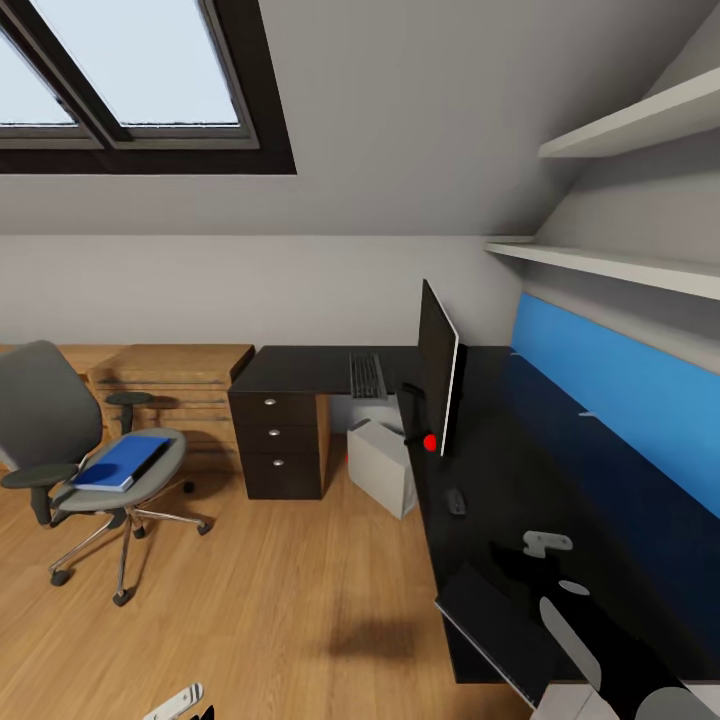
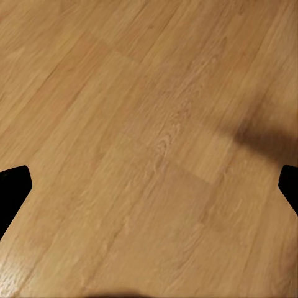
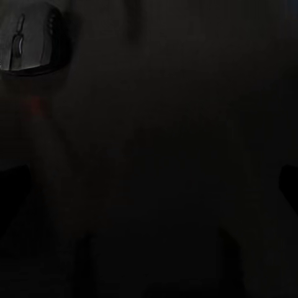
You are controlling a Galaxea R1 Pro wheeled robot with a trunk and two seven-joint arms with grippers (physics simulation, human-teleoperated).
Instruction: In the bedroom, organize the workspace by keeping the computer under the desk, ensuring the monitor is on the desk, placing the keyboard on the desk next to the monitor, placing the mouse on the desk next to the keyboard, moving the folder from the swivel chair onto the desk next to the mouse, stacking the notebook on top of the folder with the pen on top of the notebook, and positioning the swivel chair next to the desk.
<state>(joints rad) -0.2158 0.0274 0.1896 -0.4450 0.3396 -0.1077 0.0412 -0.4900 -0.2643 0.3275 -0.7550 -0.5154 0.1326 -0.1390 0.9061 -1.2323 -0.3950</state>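
The grey swivel chair [image 1: 50,420] stands on the floor at left, apart from the black desk [image 1: 300,368]. The blue folder [image 1: 122,462] lies on its seat. On the desk, the monitor [image 1: 438,362] stands edge-on with the keyboard [image 1: 367,376] behind it. The small mouse [image 1: 455,500] [image 3: 28,37] lies nearer me. The light grey computer [image 1: 382,466] sits under the desk. A thin dark slab with a pale edge [image 1: 490,625], perhaps the notebook, lies at the desk's near edge. My right gripper [image 1: 530,560] [image 3: 149,192] hovers open over the desk beside the mouse. My left gripper [image 2: 149,192] hangs open above the floor. I cannot make out the pen.
A dark three-drawer unit [image 1: 278,440] supports the desk's far end, with a light-wood dresser [image 1: 180,375] left of it. A blue wall panel [image 1: 620,390] and white shelves [image 1: 620,265] run along the right wall. Wooden floor [image 1: 300,590] lies open between chair and desk.
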